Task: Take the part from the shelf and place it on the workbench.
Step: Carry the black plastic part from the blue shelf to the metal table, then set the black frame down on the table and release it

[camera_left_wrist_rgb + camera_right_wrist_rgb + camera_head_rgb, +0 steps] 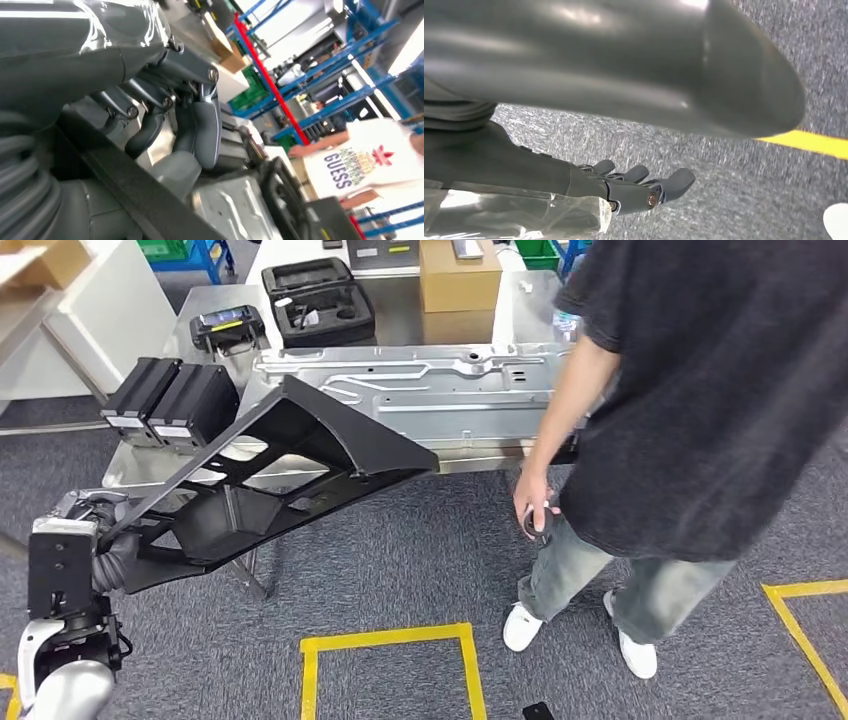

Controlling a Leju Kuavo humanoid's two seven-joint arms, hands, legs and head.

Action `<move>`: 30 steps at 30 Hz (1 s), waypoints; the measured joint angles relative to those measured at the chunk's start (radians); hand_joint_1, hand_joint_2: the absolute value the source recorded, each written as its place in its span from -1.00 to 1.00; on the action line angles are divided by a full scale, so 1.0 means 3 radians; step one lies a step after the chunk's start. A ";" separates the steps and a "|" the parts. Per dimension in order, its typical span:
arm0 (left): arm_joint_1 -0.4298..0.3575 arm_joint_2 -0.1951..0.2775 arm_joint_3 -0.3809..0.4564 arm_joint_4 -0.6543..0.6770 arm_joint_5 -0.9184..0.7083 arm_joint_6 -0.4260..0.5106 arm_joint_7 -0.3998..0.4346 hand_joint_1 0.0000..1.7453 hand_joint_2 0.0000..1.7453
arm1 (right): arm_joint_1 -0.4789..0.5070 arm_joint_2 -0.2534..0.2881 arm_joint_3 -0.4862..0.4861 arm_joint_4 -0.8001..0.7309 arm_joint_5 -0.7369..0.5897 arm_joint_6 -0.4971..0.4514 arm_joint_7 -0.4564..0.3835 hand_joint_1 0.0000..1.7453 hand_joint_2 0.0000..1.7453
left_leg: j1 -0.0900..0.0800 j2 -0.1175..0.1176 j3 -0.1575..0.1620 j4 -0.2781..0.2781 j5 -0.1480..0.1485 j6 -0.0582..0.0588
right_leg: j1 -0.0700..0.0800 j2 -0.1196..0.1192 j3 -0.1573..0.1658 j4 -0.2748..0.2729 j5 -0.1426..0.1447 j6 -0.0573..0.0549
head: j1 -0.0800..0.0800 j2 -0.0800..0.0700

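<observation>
Black and webbed, the part (290,465) is riding in the left hand (112,558), fingers (150,131) clamping its frame, its tip hanging over the tabletop (470,435) edge, not yet set down, while the right hand (639,187) is dangling with loosely curled, unladen fingers.

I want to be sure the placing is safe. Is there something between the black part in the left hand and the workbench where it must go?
Nothing blocks the gap; the black part in the left hand already reaches over the workbench edge. But a metal panel and two black boxes occupy the surface there, and a person stands beside it.
</observation>
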 joint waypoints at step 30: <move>-0.0846 0.0066 -0.0217 0.0549 0.0179 -0.0031 0.0039 1.00 1.00 | -0.0083 0.0015 -0.0048 0.0000 0.0027 0.0005 -0.0024 -1.00 -1.00 | -0.0043 -0.0001 -0.0098 -0.0021 0.0118 0.0035 | 0.0089 0.0031 -0.0005 -0.0014 0.0028 -0.0087 | 0.0005 0.0001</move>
